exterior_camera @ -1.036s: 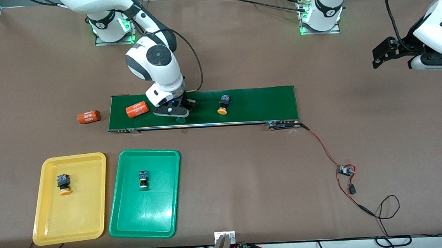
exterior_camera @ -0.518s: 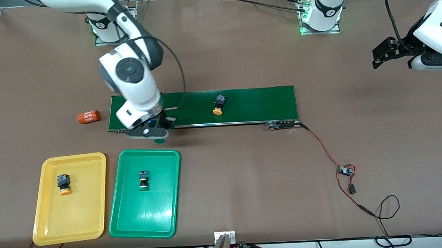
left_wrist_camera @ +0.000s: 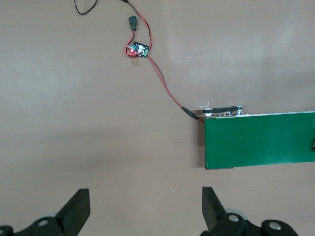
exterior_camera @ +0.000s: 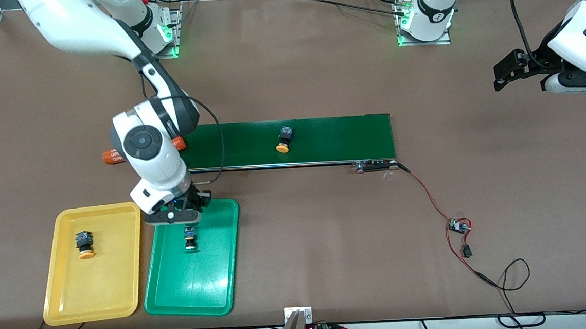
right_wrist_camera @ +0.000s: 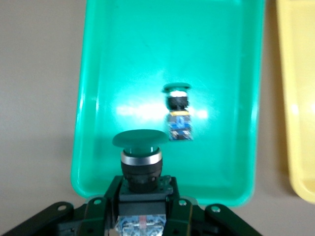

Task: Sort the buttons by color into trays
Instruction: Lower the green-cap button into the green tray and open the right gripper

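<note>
Low in the frame, a yellow-capped push-button is seen in the shallow yellow plastic tray, a green-capped one in the green plastic tray. Over that tray's upper rim, the right gripper, carried off the dark-green conveyor belt within the last second, is clenched on a second green-capped button: release is judged next. One yellow-capped button is left mid-belt. At upper right, the left gripper waits, jaws spread.

Right claw clamped; left claw agape, waiting.
</note>
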Available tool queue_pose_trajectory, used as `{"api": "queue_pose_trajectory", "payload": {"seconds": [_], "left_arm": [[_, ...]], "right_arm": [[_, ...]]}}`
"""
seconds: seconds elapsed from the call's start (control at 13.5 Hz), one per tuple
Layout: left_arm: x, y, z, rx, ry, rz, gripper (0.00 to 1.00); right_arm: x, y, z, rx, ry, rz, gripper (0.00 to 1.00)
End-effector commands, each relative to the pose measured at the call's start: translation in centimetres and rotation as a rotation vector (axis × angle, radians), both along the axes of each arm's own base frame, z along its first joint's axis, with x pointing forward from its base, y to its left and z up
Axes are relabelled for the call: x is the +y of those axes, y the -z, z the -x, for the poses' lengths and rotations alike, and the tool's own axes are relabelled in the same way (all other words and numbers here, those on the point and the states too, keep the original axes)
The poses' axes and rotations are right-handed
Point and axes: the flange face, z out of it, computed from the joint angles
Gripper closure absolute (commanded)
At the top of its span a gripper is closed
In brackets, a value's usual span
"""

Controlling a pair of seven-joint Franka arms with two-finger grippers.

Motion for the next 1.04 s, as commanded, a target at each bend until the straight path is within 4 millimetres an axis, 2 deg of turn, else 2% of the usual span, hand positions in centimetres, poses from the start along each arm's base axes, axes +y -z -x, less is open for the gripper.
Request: {"api": "queue_pose_trajectory", "payload": {"seconds": [0.0, 0.3, 0.52, 0.59, 0.74, 0.81, 0.89, 0.96], "left_arm": [[-0.3, -0.4, -0.1, 0.010, -0.002, 0.019, 0.00], [-0.3, -0.5, -0.1, 0.008, -0.002, 0.019, 0.00], [-0.3, -0.5, -0.1, 0.008, 0.000, 0.017, 0.00], [-0.3, -0.5, -0.1, 0.008, 0.000, 0.017, 0.00], [-0.4, -0.5, -0.1, 0.008, 0.001, 0.017, 0.00], [-0.4, -0.5, -0.1, 0.008, 0.001, 0.017, 0.00], [-0.4, -0.5, -0.1, 0.008, 0.001, 0.017, 0.00], [-0.4, -0.6, -0.1, 0.006, 0.001, 0.017, 0.00]], "right_arm": [[2.0, 2.8, -1.2, -0.031, -0.031, -0.049, 0.97], [1.3, 5.8, -2.1, -0.059, -0.032, -0.067, 0.96], [0.7, 6.3, -2.6, -0.087, -0.029, -0.071, 0.93], [0.5, 6.8, -2.7, -0.096, -0.029, -0.072, 0.88], [0.3, 7.4, -2.9, -0.110, -0.031, -0.079, 0.74], [0.2, 7.5, -2.9, -0.112, -0.028, -0.081, 0.55], [0.2, 7.5, -2.9, -0.112, -0.022, -0.082, 0.31], [0.3, 7.4, -2.9, -0.114, -0.020, -0.083, 0.24]]}}
